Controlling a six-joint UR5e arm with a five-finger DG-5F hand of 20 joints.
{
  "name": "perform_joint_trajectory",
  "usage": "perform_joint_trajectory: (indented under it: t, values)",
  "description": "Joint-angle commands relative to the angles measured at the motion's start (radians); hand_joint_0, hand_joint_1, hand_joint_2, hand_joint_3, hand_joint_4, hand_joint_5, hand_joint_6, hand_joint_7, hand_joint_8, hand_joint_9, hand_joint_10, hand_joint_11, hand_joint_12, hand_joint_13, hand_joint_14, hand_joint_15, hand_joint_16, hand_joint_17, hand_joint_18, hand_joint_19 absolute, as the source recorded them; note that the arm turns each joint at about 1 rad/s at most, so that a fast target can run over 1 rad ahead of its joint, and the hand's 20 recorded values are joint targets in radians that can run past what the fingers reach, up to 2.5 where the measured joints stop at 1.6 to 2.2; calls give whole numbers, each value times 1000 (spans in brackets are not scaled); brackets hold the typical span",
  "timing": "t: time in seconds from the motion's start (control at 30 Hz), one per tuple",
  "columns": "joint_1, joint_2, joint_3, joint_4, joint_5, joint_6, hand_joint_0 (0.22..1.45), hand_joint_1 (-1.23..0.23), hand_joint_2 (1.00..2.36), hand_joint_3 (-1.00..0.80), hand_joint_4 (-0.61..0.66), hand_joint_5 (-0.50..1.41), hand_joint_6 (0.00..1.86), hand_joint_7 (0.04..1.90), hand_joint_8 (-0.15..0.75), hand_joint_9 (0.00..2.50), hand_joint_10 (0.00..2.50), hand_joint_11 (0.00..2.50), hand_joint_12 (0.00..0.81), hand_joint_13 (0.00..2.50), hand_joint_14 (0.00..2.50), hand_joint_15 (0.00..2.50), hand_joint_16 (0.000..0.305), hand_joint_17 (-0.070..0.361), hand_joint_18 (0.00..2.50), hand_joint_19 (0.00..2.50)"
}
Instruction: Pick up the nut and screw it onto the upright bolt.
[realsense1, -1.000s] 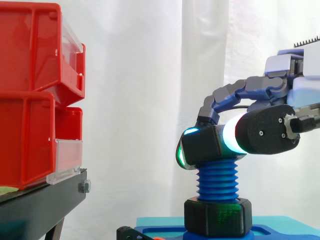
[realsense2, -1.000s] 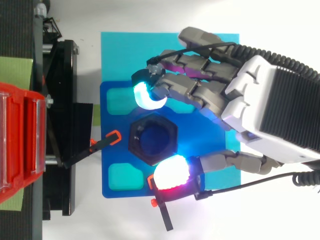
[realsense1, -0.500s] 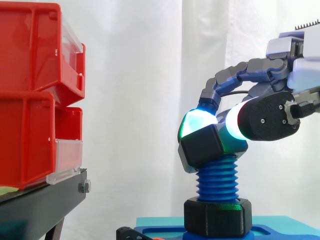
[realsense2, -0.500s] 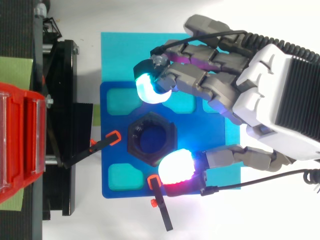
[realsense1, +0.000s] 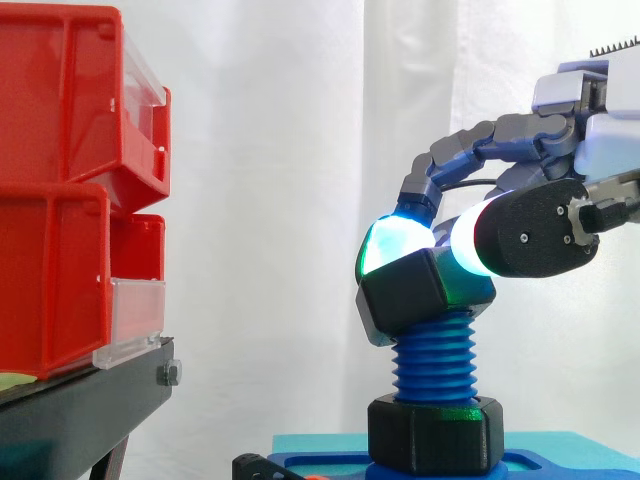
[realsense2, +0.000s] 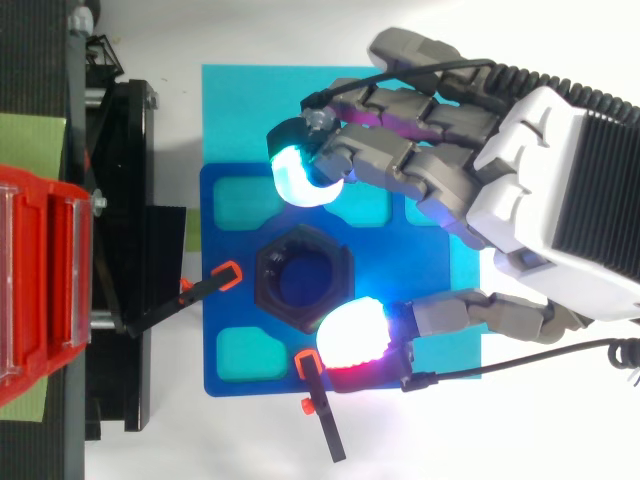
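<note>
White curtain (realsense1: 270, 150) behind everything. Red bins (realsense1: 60, 200) stacked at left on the black stand (realsense1: 80, 405), clear flaps facing the work. Hand (realsense2: 560, 190) in from the right, fingers arched down around the top of the bolt (realsense1: 433, 355). Cyan mat (realsense2: 240, 110) under a blue plate (realsense2: 225, 310), plate edge right by the stand.

The bolt, blue, stands upright in the plate's middle, threads bare along its mid-length. Base nut (realsense1: 435, 432), black, sits at the bolt's foot on the plate. The nut (realsense1: 415, 295), black hex too, is on the bolt's top end, cocked: left side lower than right in the side view (so not square on the thread). From above, the bolt's blue shows through its bore.

Hand state: released, no pinch on the nut. Thumb pad (realsense2: 350, 335), white going red, sits against one corner of the nut. Fingertip pad (realsense2: 298, 180), cyan, is across from it and off the nut, a strip of plate showing between them from above; side view puts it level with the nut's upper edge. Other fingers bunch behind that one, clear of the nut.

Small stuff: clamp (realsense2: 205, 285), black with an orange tip, reaches from the stand to the plate's edge; second clamp (realsense2: 320, 410), same kind, at the plate's corner near the thumb pad.
</note>
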Motion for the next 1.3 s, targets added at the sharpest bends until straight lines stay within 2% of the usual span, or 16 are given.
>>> perform_joint_trajectory:
  t: [0.0,0.17,0.2,0.33,0.5,0.77,0.97,1.27]
  values:
    - [0,4,0,0,-1,-1,576,-622,1004,-464,252,-137,687,1111,313,715,2,62,326,564,0,0,38,86,365,0]
    - [0,9,0,0,0,-1,549,-611,1000,-494,288,-110,500,1330,310,703,2,66,335,554,0,0,40,89,361,0]
    - [0,10,0,0,0,-1,533,-585,1000,-500,307,-117,502,1230,313,702,2,54,339,554,0,0,41,91,353,0]
    - [0,12,0,0,-1,-1,503,-510,1000,-500,348,-121,503,1061,315,687,0,25,355,531,0,0,44,98,332,0]
    - [0,12,0,3,0,-6,484,-414,1000,-500,316,-124,503,866,306,656,0,0,358,499,0,0,46,103,290,0]
    - [-2,12,0,28,0,-33,479,-388,1000,-500,283,-133,502,732,293,618,0,0,364,456,0,0,46,104,227,0]
    - [-5,10,0,28,0,-32,467,-561,1000,-500,249,-176,502,692,276,513,0,0,381,348,0,0,47,105,102,0]
    - [-11,9,-1,26,0,-35,428,-704,1000,-500,288,-192,503,822,301,448,0,0,405,316,0,0,51,115,78,0]
